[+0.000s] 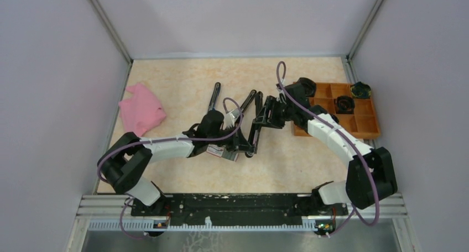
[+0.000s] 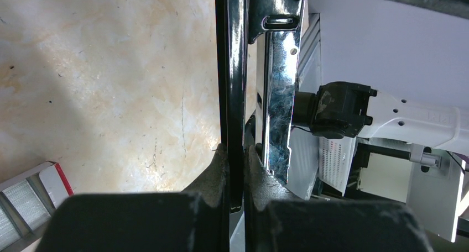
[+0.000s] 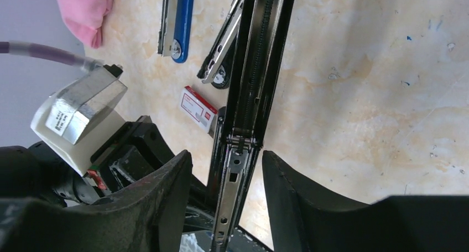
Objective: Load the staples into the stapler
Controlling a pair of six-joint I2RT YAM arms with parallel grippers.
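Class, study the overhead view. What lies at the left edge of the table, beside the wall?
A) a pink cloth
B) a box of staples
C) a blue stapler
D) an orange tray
A: the pink cloth lies crumpled by the left wall, while the orange tray sits on the right side.

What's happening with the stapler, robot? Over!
Left gripper shut on the open stapler. Right gripper open around it. Box of staples lying beside it on the table. Nothing in the way.
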